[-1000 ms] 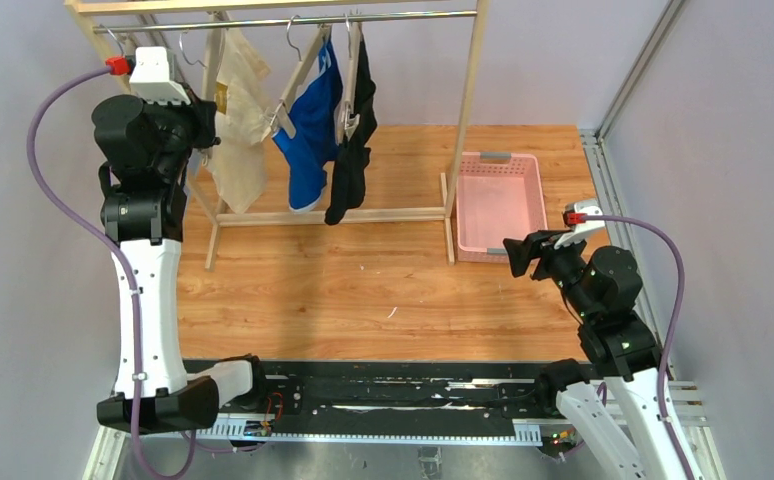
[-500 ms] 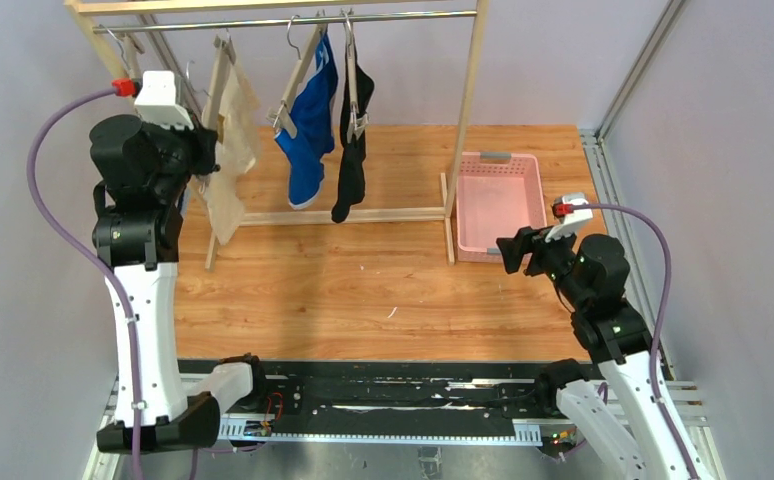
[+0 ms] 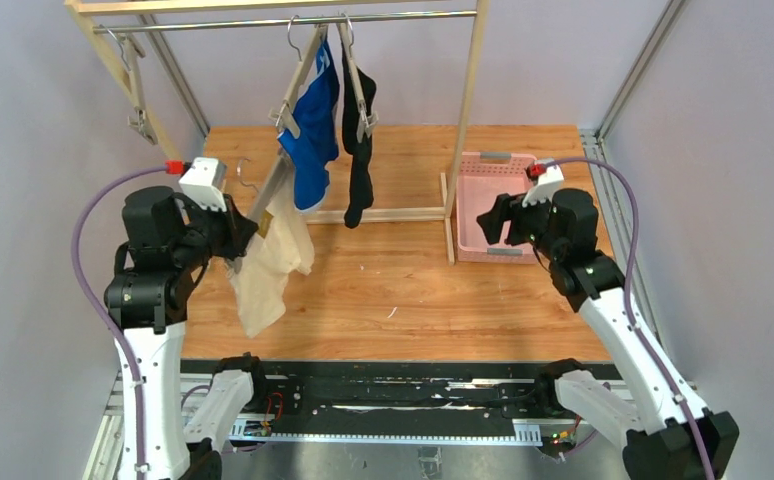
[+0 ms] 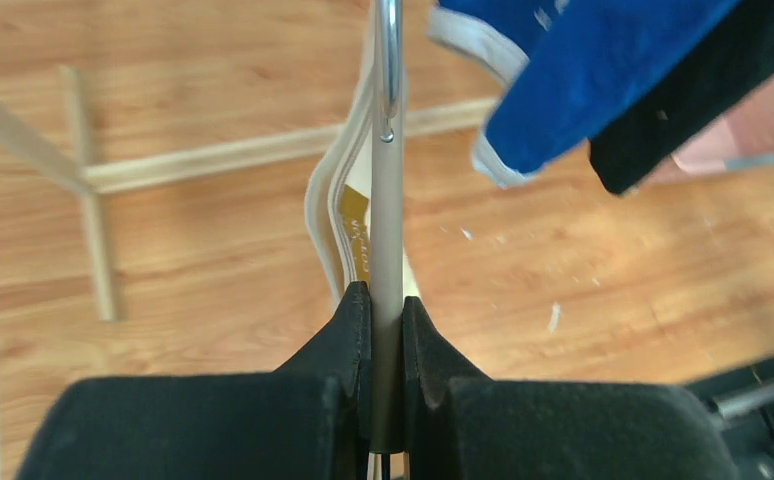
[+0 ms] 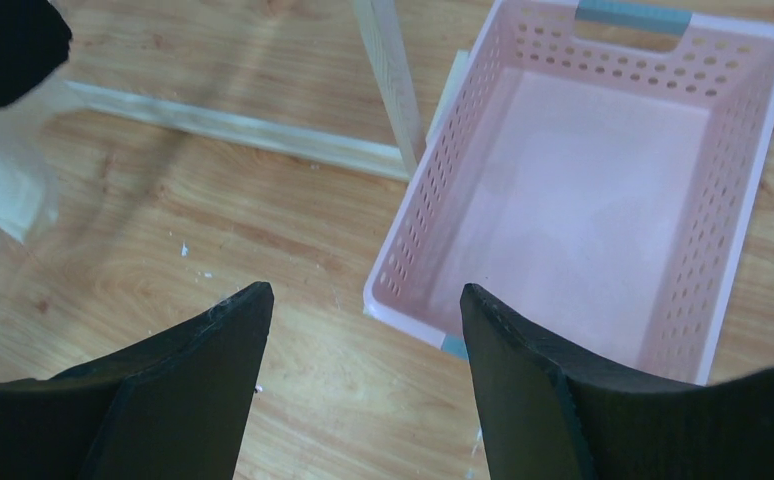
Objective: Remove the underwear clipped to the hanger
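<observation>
My left gripper (image 3: 241,232) (image 4: 386,295) is shut on the bar of a wooden hanger (image 3: 268,190) (image 4: 387,200). The hanger is off the rail and tilted over the table's left side. The cream-white underwear (image 3: 273,260) (image 4: 321,215) hangs clipped to it. The blue underwear (image 3: 315,120) (image 4: 583,80) and the black underwear (image 3: 358,140) (image 4: 703,100) hang clipped to their hangers on the rail. My right gripper (image 3: 490,220) (image 5: 363,300) is open and holds nothing. It hovers over the near left corner of the pink basket (image 3: 511,200) (image 5: 433,210).
The wooden rack with its metal rail (image 3: 293,18) stands at the back of the table, its base bar (image 3: 393,213) lying along the wood. A bare hanger (image 3: 135,90) hangs at the rail's left end. The basket holds nothing.
My left gripper has brought the hanger with the cream-white underwear off the rail, down and toward the near side. My right arm has reached forward to the basket's corner. The blue and black underwear swung.
</observation>
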Robot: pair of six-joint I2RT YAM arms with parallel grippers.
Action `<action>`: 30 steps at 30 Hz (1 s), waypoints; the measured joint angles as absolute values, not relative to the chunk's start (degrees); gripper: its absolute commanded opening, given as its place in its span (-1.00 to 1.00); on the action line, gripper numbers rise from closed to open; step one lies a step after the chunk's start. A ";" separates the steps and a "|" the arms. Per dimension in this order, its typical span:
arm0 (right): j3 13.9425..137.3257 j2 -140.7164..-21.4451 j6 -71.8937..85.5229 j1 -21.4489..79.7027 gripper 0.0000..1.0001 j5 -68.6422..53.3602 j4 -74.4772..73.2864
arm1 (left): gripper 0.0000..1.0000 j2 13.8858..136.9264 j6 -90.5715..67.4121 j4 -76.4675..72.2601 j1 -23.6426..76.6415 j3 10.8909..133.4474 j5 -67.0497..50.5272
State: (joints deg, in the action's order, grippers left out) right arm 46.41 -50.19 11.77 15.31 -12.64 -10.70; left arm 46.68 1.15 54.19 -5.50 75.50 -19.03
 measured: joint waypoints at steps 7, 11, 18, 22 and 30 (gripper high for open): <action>56.82 -61.89 12.32 15.31 0.44 -14.02 -8.19 | -1.00 47.94 -0.54 55.86 9.69 69.65 -17.63; 60.29 -66.39 12.53 15.31 0.49 -15.18 -6.83 | -1.00 51.59 -1.65 56.27 23.38 67.96 -12.43; 60.53 -67.59 8.82 15.31 0.52 -24.23 -6.28 | -1.00 56.23 -1.41 55.33 31.33 63.90 -9.30; 57.98 -67.13 5.58 15.31 0.51 -35.31 -4.62 | -0.99 51.48 -0.19 50.68 31.33 59.11 -13.82; 53.52 -67.13 4.10 15.31 0.48 -58.76 -0.60 | -1.00 44.03 -0.01 38.28 31.44 55.33 -28.27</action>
